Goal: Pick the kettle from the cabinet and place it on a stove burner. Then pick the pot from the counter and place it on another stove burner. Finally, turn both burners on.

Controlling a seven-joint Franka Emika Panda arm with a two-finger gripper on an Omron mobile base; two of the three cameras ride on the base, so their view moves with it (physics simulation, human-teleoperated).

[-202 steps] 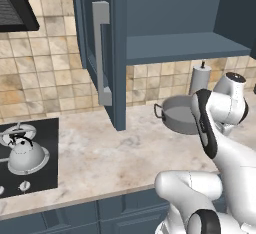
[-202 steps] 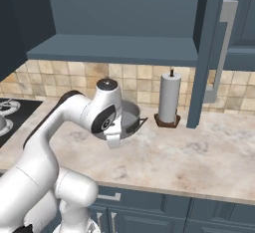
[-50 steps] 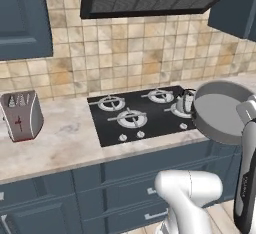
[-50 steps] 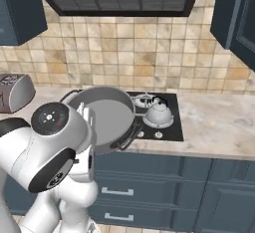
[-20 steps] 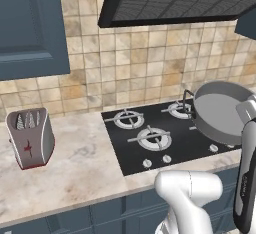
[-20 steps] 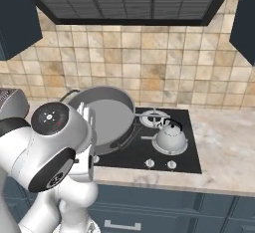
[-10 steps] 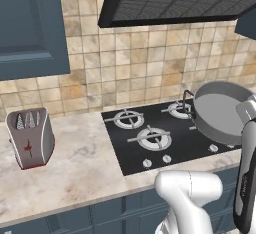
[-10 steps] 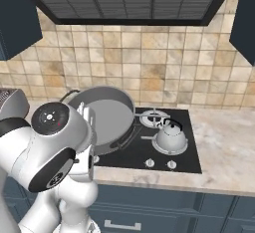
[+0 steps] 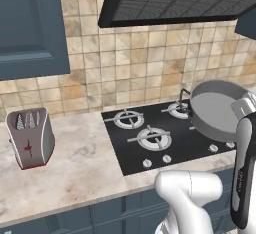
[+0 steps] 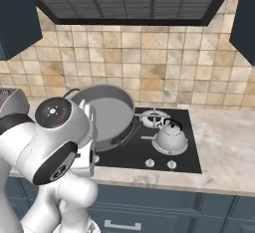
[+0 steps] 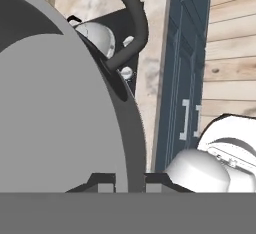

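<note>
I held the wide, shallow grey metal pot (image 10: 107, 115) tilted above the black glass cooktop (image 10: 130, 153), my gripper (image 11: 130, 180) clenched on its rim, while the small silver domed kettle (image 10: 170, 137) sat on a front burner.

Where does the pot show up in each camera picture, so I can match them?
Left base view: the pot is at the right, tilted, above the cooktop's right end.
Right base view: left of centre, above the cooktop's left end.
Hand view: its grey inside covers most of the left half.
Shared landmark: the cooktop.
</note>
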